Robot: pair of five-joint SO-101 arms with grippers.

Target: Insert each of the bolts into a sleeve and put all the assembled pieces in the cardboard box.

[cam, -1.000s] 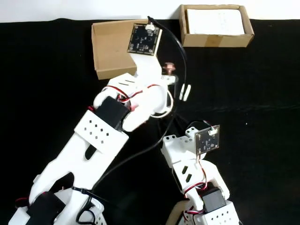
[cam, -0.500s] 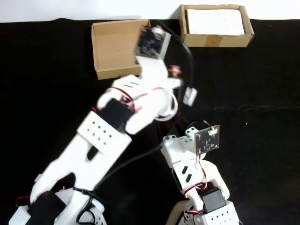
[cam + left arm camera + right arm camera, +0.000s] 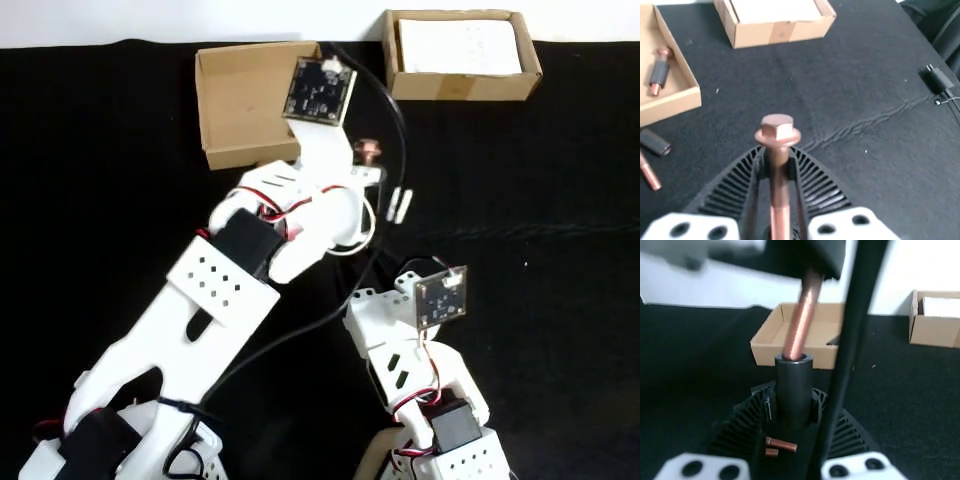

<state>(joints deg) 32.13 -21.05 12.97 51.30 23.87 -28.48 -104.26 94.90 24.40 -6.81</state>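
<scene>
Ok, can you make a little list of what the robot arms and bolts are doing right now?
Left jaws: shut on a copper hex-head bolt
Right jaws: shut on a black cylindrical sleeve, upright
Bolt and sleeve: bolt's tip meets the sleeve's top opening
Open brown cardboard box: holds one assembled bolt-and-sleeve piece
Black cloth: a loose black sleeve and loose copper bolt beside the box

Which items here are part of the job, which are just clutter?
Job: bolt in left tool; sleeve in right tool; cardboard box with assembled piece; loose sleeve, loose bolt.
Clutter: second box; black plug.
</scene>
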